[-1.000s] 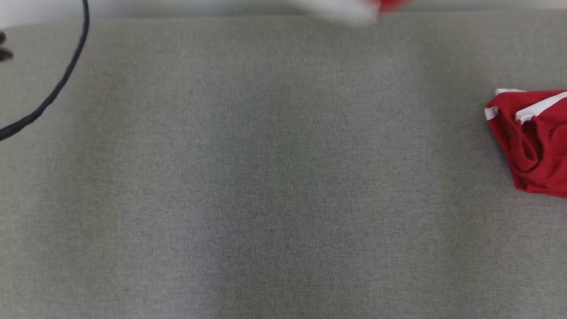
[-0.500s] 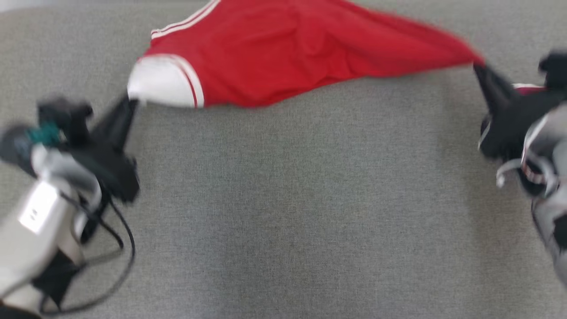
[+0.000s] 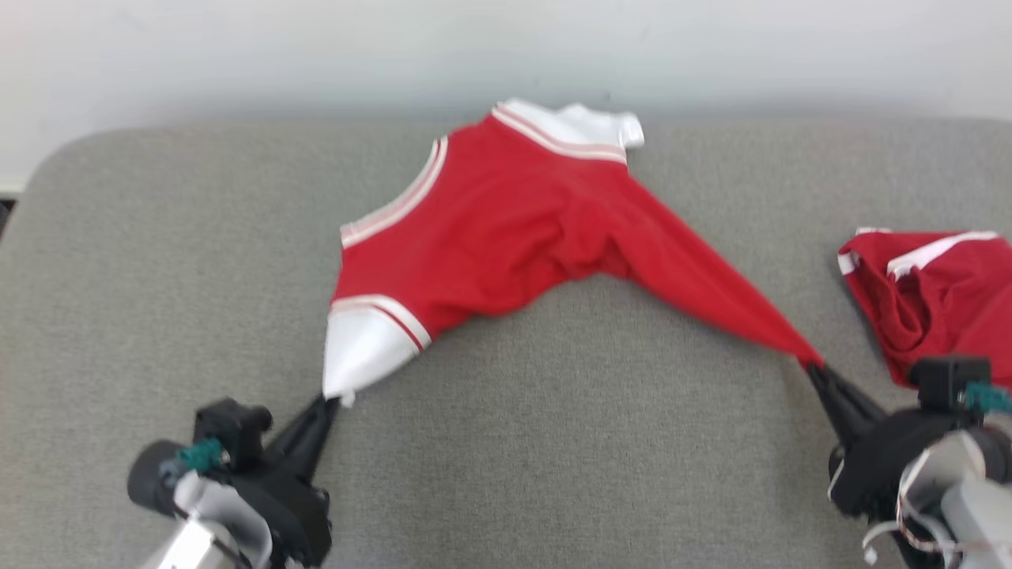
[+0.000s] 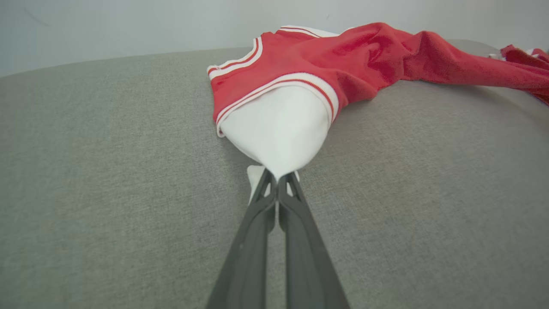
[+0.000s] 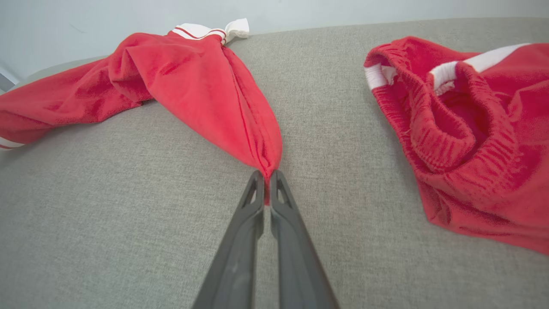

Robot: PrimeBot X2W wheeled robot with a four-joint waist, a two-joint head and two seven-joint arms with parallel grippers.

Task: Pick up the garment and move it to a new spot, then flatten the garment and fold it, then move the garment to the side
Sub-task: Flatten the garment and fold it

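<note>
A red garment (image 3: 514, 229) with white sleeves and striped trim lies stretched across the grey cushion (image 3: 553, 474), its far sleeve near the back wall. My left gripper (image 3: 328, 401) at the lower left is shut on the tip of its white sleeve (image 4: 279, 128). At the lower right my right gripper (image 3: 813, 368) is shut on a bunched red corner (image 5: 266, 163) of the same garment (image 5: 184, 81). Between the two grips the garment (image 4: 369, 56) sags in a shallow arch and rests on the cushion.
A second red piece with white trim, crumpled (image 3: 933, 292), lies at the right edge beside my right gripper and shows large in the right wrist view (image 5: 467, 141). A pale wall (image 3: 506, 47) runs behind the cushion's rounded back edge.
The head camera has tilted, so the whole picture shifted. Both grippers came into view holding the garment, and it now lies lower and nearer to me, drawn toward the front.
</note>
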